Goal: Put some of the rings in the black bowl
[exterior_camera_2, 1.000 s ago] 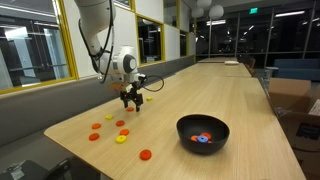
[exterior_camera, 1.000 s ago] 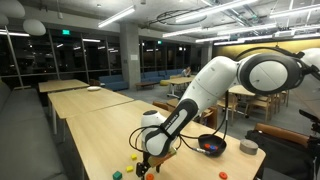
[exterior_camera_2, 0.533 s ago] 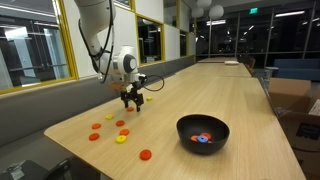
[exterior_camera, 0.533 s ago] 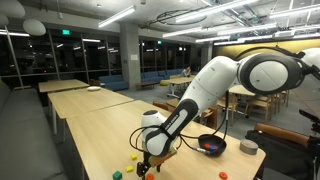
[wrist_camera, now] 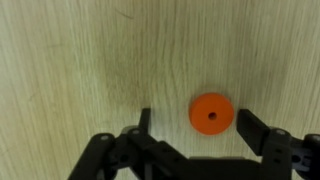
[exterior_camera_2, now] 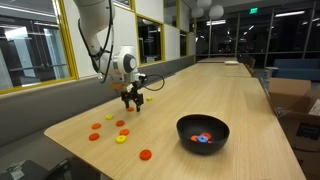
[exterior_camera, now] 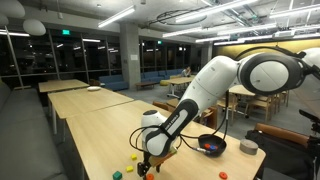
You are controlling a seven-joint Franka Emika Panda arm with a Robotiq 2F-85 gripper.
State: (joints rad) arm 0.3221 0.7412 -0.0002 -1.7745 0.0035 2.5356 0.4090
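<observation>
I see the long wood table (exterior_camera_2: pixel 240 110). The black bowl (exterior_camera_2: pixel 203 133) sits on it, at 4 o'clock from my gripper (exterior_camera_2: pixel 132 100), with a few rings (exterior_camera_2: pixel 201 139) inside. My fingers (wrist_camera: pixel 145 122) are spread wide, and one orange ring (wrist_camera: pixel 211 113) lies between them, not squeezed.

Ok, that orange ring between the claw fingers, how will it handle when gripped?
The orange ring looks thin and rigid, so probably light and stiff. Flat on the smooth wooden table, it may slide rather than roll. Its low rim could slip from the claw.
</observation>
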